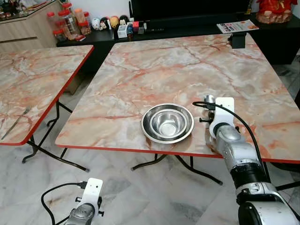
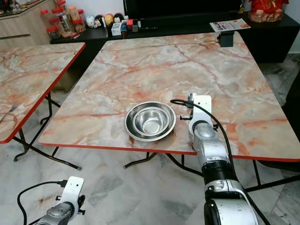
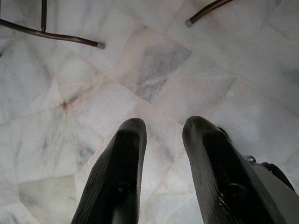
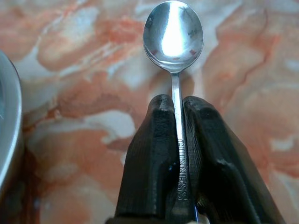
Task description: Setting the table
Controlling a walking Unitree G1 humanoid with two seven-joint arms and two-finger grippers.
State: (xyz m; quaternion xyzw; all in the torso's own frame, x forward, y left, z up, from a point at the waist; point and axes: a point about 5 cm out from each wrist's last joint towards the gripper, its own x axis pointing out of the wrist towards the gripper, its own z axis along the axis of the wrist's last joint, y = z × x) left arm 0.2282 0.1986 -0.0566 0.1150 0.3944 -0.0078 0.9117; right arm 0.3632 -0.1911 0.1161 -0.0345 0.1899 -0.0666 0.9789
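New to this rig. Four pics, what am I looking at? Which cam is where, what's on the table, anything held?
It is a humanoid robot with two silver arms, each ending in a tool of two black fingers. The two wide pictures come from its head camera, looking down at a marble-patterned table with nested steel bowls near the front edge. The other two come from wrist cameras. The right tool, over the table beside the bowls, is shut on a spoon. The left tool hangs open above the floor.

"GUINNESS" stamped along the spoon (image 4: 174,56) handle, lettering partly shadowed
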